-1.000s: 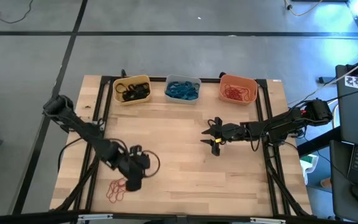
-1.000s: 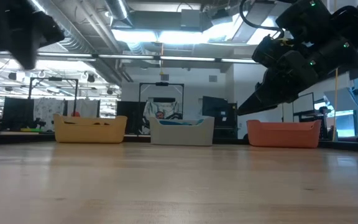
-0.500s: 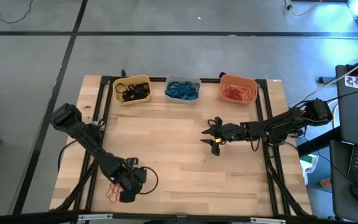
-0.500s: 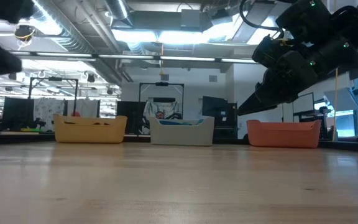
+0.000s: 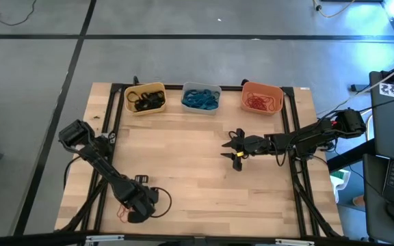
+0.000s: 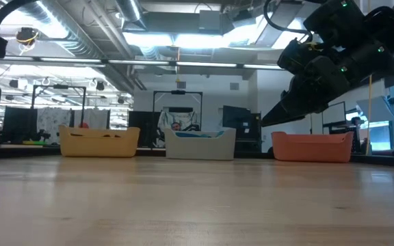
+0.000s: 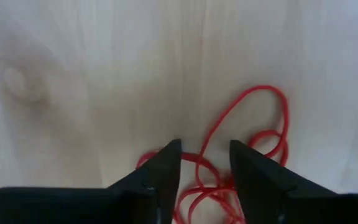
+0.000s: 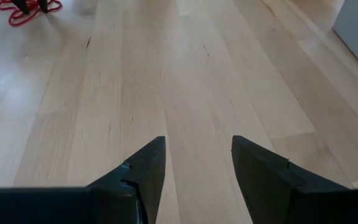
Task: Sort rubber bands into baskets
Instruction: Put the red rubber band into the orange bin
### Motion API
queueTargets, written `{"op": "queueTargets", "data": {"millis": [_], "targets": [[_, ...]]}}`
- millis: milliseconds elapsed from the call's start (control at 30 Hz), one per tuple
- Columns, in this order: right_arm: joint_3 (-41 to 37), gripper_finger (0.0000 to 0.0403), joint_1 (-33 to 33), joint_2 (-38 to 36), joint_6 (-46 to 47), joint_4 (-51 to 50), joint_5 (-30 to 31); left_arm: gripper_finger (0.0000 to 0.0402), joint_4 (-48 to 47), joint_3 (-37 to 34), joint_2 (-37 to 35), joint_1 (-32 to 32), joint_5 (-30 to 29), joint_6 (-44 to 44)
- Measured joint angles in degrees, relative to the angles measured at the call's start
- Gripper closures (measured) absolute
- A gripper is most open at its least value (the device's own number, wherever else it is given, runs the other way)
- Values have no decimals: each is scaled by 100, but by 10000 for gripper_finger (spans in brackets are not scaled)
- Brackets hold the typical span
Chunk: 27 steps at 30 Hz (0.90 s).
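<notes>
A small heap of red rubber bands [image 7: 272, 118] lies flat on the wooden table near its front left corner [image 5: 122, 211]. My left gripper [image 7: 205, 152] points straight down over the heap [image 5: 133, 213]. It is open, and red strands run between and beside its two fingers. My right gripper [image 5: 235, 146] hangs open over the table's middle right with nothing between its fingers [image 8: 197, 155]. Along the far edge stand three baskets: a yellow one [image 5: 146, 98] with black bands, a pale grey one [image 5: 201, 98] with blue bands, and an orange one [image 5: 262, 98] with red bands. My left gripper comes at the heap from above, one finger [image 7: 166, 168] on either side of a few red strands [image 7: 197, 163]. The fingertips are down among the bands, but whether they touch them I cannot tell. The bands lie slack on the table.
Bare wood stretches between the baskets and the near edge. Black frame rails [image 5: 112, 130] run along the table's left and right sides. The right arm [image 6: 334, 55] hangs high in the low view, ahead of the baskets [image 6: 200, 144].
My left gripper has gone toward the table's near edge and down, from beside the red heap to right over it, tipping until it points straight down. The bands have stayed where they were.
</notes>
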Motion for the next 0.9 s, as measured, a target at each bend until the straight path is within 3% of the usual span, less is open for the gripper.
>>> {"op": "queueTargets", "data": {"millis": [367,600,900], "targets": [[0,220,-2,0,-1,1,0,392,-93,0,9,15,-34,60],[0,220,-2,0,0,0,0,397,-84,67,-107,140,-236,140],[0,220,-4,0,-2,105,-2,399,-62,453,-846,508,-1770,878]]}}
